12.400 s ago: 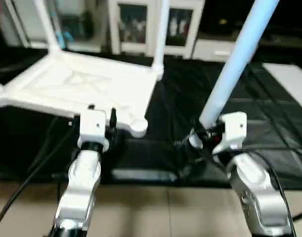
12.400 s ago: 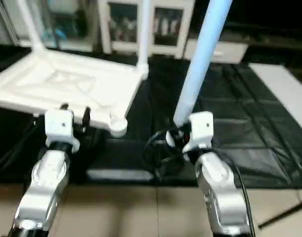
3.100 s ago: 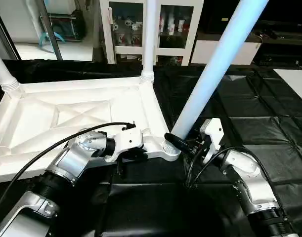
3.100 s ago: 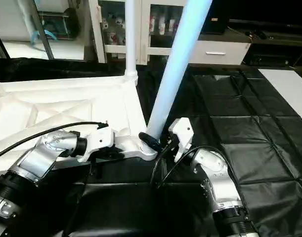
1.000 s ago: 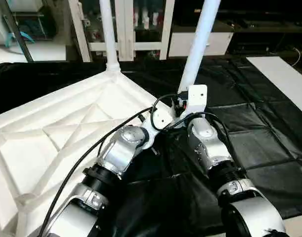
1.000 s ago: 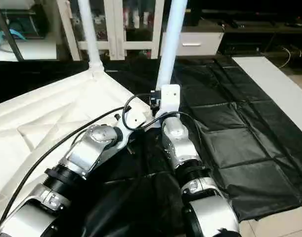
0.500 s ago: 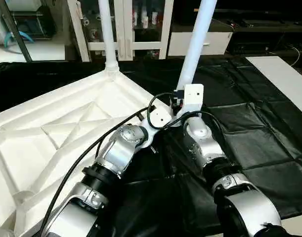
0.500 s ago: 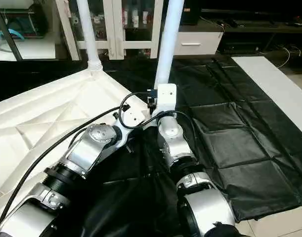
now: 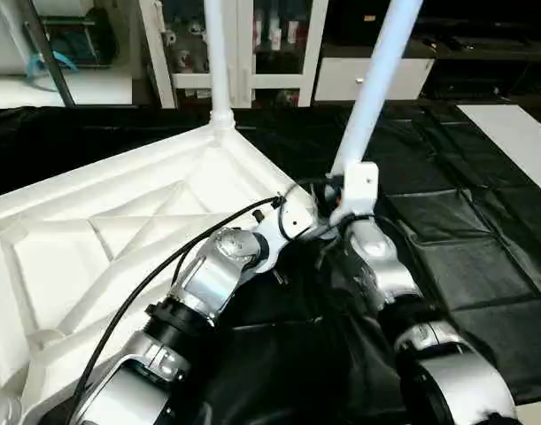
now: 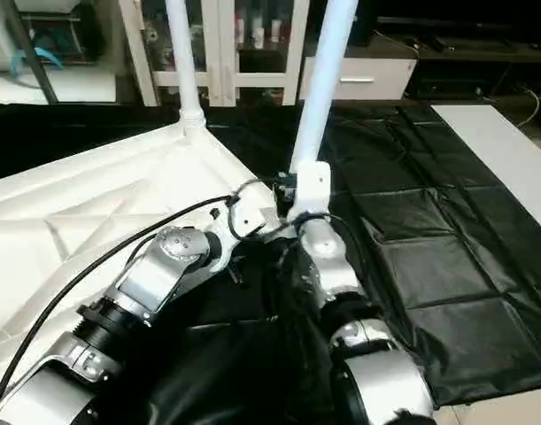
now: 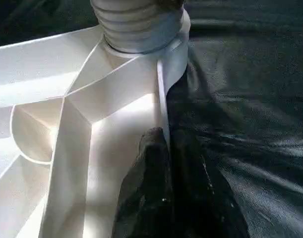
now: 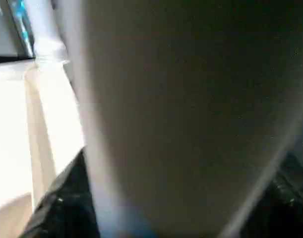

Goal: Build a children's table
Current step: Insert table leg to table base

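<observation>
The white plastic rectangular table top (image 9: 102, 239) lies upside down on the table covered with black quilted cloth (image 9: 483, 257), so its X-ribbed underside faces up. A long white tube leg (image 9: 215, 53) stands upright in the far corner socket. A second white tube leg (image 9: 376, 80) rises from the near right corner, leaning a little to the right.

In the head views both silver forearms meet at this near corner. The right gripper (image 9: 345, 190) is at the foot of the second leg, but from here its fingers are hidden behind the white wrist block. The right wrist view is very close to this leg (image 12: 181, 109); it does not let me see the jaws, so I cannot tell if they are closed on the tube or not.

The left wrist view gives what the head views hide: the two black fingers (image 11: 146, 193) of the left gripper (image 11: 166, 148) are pressed together on the thin white rim of the top, one on each side. Just beyond them the ribbed end of the leg (image 11: 136, 25) sits in the rounded corner socket (image 11: 173, 54).
</observation>
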Motion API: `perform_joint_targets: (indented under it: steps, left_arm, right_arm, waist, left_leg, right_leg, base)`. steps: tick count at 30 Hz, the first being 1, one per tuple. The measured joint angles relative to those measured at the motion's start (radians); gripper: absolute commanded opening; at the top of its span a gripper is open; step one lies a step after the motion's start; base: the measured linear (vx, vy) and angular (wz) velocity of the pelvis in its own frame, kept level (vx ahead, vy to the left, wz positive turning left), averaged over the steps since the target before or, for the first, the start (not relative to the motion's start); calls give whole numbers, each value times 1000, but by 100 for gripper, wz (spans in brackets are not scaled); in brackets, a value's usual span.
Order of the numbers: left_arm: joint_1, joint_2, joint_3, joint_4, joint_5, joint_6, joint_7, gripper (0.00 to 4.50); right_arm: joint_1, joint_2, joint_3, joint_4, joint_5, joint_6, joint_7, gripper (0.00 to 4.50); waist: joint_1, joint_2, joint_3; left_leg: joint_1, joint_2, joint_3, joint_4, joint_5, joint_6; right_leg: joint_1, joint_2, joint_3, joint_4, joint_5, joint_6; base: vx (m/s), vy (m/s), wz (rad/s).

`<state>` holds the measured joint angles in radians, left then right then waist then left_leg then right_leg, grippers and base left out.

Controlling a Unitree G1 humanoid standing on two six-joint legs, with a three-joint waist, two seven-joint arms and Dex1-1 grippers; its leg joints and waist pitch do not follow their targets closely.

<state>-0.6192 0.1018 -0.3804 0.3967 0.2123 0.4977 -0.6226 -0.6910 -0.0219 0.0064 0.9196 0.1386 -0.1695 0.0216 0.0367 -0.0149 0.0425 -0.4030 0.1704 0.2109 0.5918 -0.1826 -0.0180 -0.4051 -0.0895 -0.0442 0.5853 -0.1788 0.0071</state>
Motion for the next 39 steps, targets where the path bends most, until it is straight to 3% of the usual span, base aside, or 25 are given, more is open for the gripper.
perform_joint_targets:
  steps: [3,5,11,16,29,37,39]
  left_arm:
    - [0,3,-3,-1,-1,-2,-6,0]
    - [0,6,-4,-2,-2,-3,-8,0]
    - [1,14,-9,-5,-7,-6,-18,0]
    - [5,40,-12,-5,-22,-36,-59,0]
    - [36,120,-36,-58,-41,-71,-159,0]
    - [101,242,-60,-161,-86,-127,-330,0]
    - [122,305,-81,-206,-114,-158,-417,0]
  right_arm:
    - [25,-2,0,-27,8,11,21,353]
    - [38,-5,1,-47,9,18,42,382]
    - [147,-28,32,-247,28,58,176,400]
    - [273,-115,62,-491,97,147,322,400]
    - [399,-276,61,-750,192,367,525,400]
    - [462,-410,79,-872,248,454,699,400]
    - [488,-491,87,-929,267,481,795,400]
  waist:
    - [2,0,0]
    - [1,1,1]
    - [4,1,1]
    - [12,2,1]
    - [19,2,1]
    - [24,2,1]
    - [31,4,1]
  left_leg:
    - [0,0,0,0,0,0]
    - [0,0,0,0,0,0]
    - [0,0,0,0,0,0]
    - [1,0,0,0,0,0]
    - [3,0,0,1,0,0]
    - [6,1,0,1,0,0]
    - [7,0,0,1,0,0]
  right_leg:
    - [0,0,0,0,0,0]
    - [0,0,0,0,0,0]
    - [0,0,-1,1,0,0]
    - [1,-1,0,1,0,0]
    - [1,-1,0,5,0,0]
    - [3,-1,0,7,-1,1]
    - [4,-1,0,7,-1,2]
  base:
    - [0,0,0]
    - [0,0,0]
    - [0,0,0]
    - [0,0,0]
    - [0,0,0]
    - [0,0,0]
    - [0,0,0]
